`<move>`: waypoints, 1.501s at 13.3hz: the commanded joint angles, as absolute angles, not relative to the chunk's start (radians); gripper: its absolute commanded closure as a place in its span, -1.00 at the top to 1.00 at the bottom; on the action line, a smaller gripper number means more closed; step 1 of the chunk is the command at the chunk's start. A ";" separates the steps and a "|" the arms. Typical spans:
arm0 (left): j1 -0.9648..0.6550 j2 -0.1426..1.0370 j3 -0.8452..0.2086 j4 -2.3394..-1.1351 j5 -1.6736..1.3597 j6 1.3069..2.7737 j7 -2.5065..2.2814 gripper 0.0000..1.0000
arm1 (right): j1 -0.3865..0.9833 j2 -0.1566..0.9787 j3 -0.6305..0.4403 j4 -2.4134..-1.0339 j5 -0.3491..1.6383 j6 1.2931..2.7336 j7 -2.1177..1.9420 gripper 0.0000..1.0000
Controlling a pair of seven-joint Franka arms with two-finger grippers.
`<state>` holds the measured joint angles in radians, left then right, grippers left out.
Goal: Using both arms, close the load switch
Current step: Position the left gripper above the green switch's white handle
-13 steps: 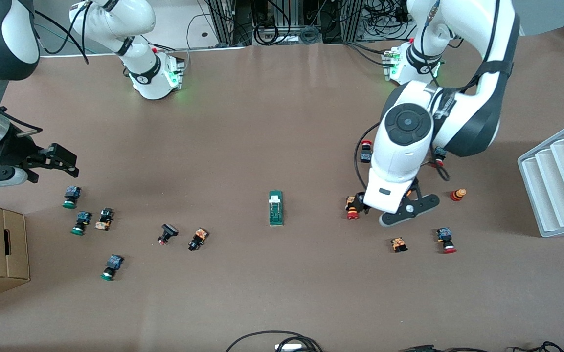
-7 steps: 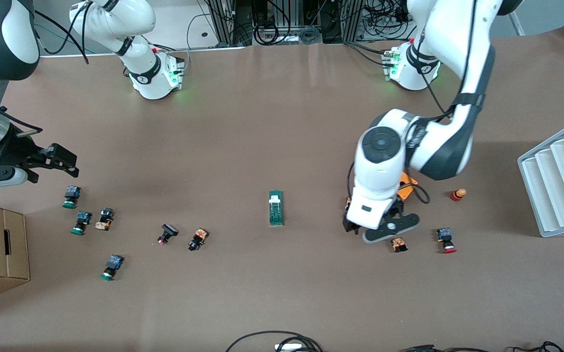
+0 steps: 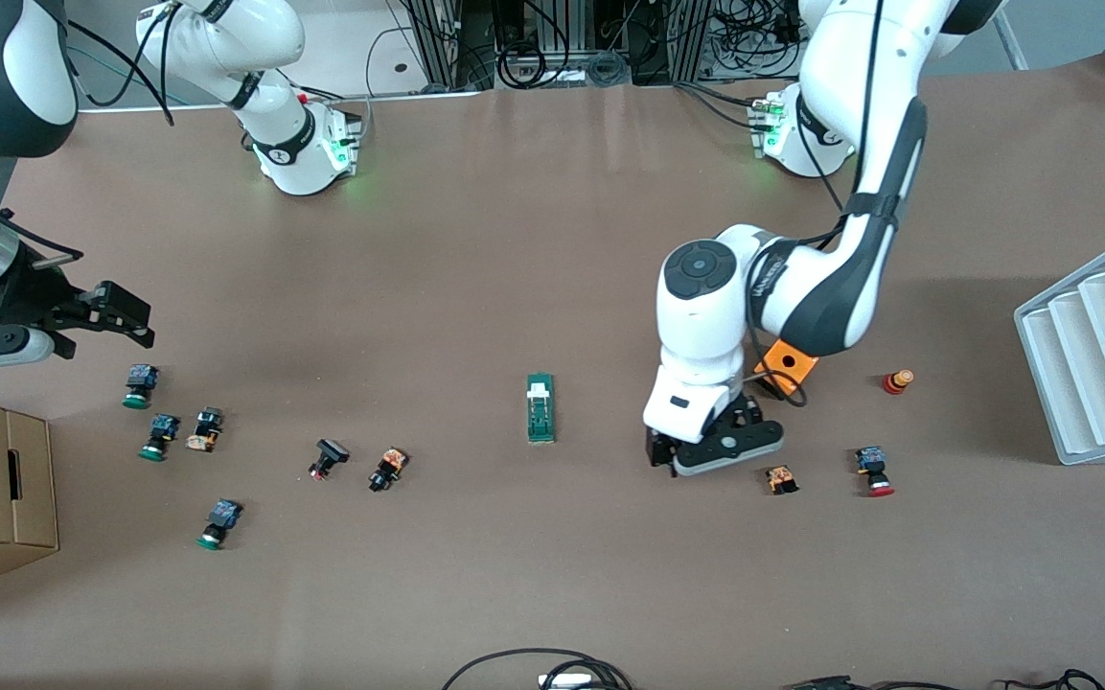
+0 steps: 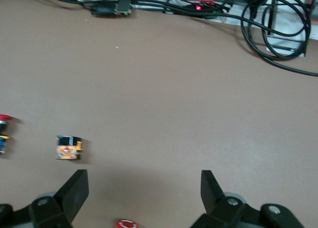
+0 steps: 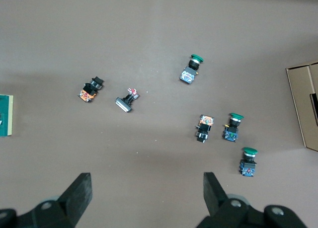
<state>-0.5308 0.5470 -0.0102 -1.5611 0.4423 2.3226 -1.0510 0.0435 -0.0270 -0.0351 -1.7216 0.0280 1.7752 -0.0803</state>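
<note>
Mid-table, load switch (image 3: pixel 540 408) sits untouched, left gripper (image 3: pixel 669 458) at its 3 o'clock and waiting right gripper (image 3: pixel 121 321) at 9, both spread empty.

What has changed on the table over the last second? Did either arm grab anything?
The left pincer has swung toward the load switch, passing over a red-capped button. It is open and holds nothing; its fingers are spread over bare table. The right pincer waits open at its end of the table, unmoved. The load switch and the scattered buttons lie where they were.
</note>
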 commanded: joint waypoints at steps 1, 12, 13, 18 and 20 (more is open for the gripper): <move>-0.703 0.581 0.105 -1.562 0.469 2.352 -1.138 1.00 | 0.044 -0.044 -0.038 -1.740 0.008 1.792 -0.089 1.00; -0.925 0.726 0.170 -1.522 0.972 2.462 -1.784 1.00 | 0.044 -0.043 -0.038 -1.740 0.008 1.792 -0.089 1.00; -0.931 0.724 0.166 -1.520 1.024 2.461 -1.823 1.00 | 0.044 -0.043 -0.037 -1.740 0.008 1.792 -0.089 1.00; -1.000 0.755 0.166 -1.514 1.293 2.413 -2.035 1.00 | 0.043 -0.043 -0.038 -1.740 0.008 1.792 -0.089 1.00; -1.028 0.807 0.166 -1.470 1.357 2.384 -2.101 1.00 | 0.043 -0.043 -0.038 -1.740 0.008 1.792 -0.089 1.00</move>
